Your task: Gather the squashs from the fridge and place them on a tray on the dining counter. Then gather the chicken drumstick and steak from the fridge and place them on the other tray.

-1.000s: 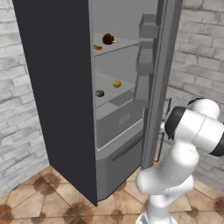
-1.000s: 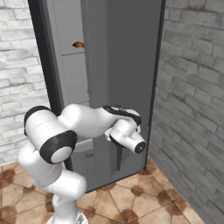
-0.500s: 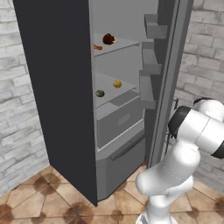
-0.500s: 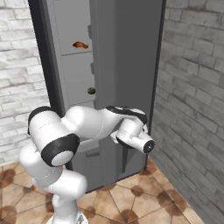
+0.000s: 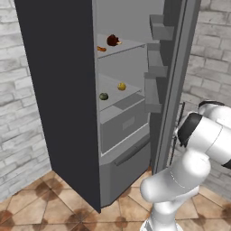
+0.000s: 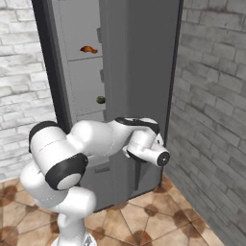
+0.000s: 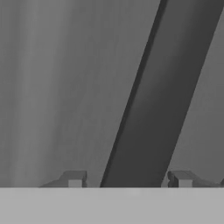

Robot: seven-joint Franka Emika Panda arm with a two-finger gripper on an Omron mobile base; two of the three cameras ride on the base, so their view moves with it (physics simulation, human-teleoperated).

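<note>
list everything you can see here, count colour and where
fridge: 1, dark grey, against the brick wall, door open
fridge door: 1, dark grey, swung open, bins on its inner side
steak: 1, orange-brown, upper shelf
chicken drumstick: 1, dark reddish-brown, upper shelf, beside the steak
squashes: 2, one yellow and one green, middle shelf, apart from each other
drawer: 1, grey, under the middle shelf
door handle: 1, dark bar, on the door's outer face
brick wall: grey-white, behind and beside the fridge
floor: brown tiles
hand: 1, dark fingertips either side of the door handle, apart, not pinching it
arm: 1, white with dark joints, reaching to the door
</note>
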